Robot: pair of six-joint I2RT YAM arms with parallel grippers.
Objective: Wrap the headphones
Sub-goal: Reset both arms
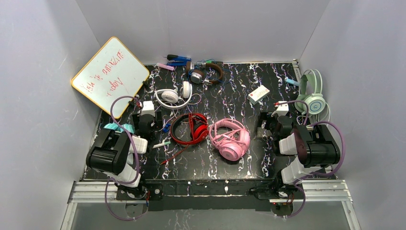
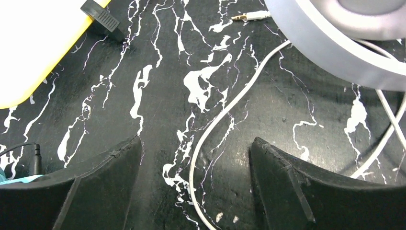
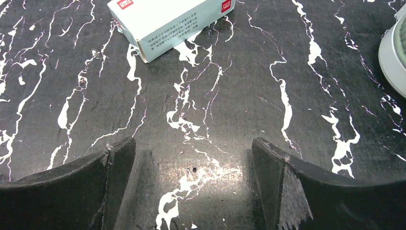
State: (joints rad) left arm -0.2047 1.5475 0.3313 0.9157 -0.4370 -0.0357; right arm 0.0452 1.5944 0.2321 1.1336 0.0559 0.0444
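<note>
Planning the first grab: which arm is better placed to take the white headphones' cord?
Left, probably. The left gripper stands open astride the white cord, beside the white headphones. The right gripper hangs open over bare table near the box.

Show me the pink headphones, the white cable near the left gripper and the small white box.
pink headphones [image 1: 233,144], top external view, ear cup
white cable [image 2: 206,133], left wrist view, middle curve
small white box [image 3: 167,17], right wrist view, top face

A small white red-labelled cardboard box was seen beyond the parted jaws of the right gripper, leftward; a pale green padded headphone cup was glimpsed far right.
</note>
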